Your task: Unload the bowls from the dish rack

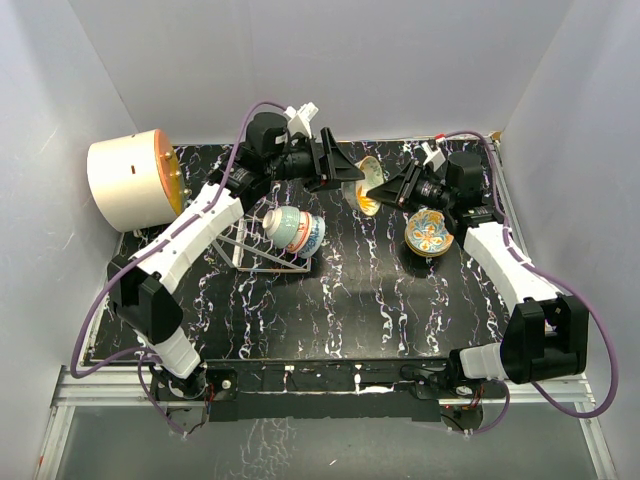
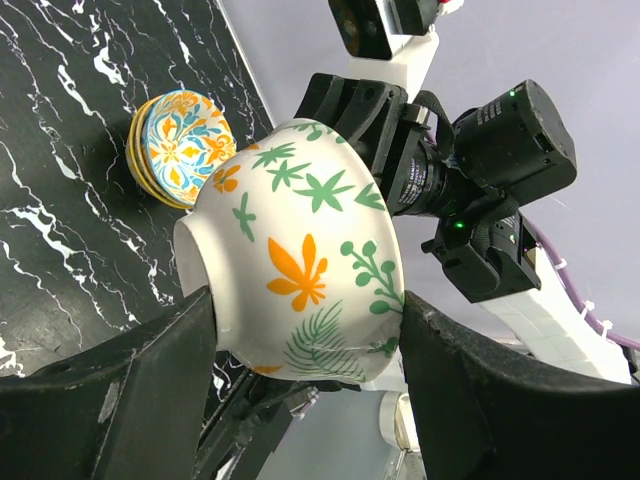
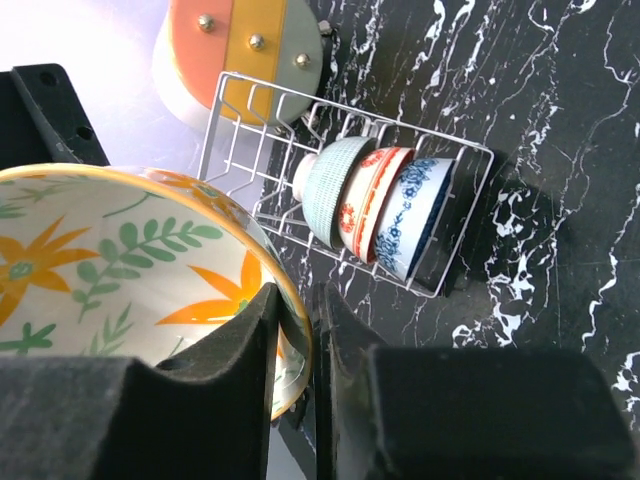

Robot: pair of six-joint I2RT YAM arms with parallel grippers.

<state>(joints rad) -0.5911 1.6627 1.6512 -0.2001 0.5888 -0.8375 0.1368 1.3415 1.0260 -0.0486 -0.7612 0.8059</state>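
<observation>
Handover of the white ceramic bowl with orange and green leaves [image 2: 300, 220] is in hand above the black white-veined table [image 1: 340, 310], right of the silver wire dish rack [image 3: 290, 140]: its body is clamped by the left gripper [image 2: 305, 335] and its rim is pinched between the jaws of the right gripper [image 3: 298, 330], so the left jaws are best parted only once that pinch is firm. One rack is counted, with three patterned bowls [image 3: 372, 200] (teal, red, blue) in it, one bowl aloft, and at least two yellow-rimmed bowls [image 1: 430, 232] stacked on the table.
</observation>
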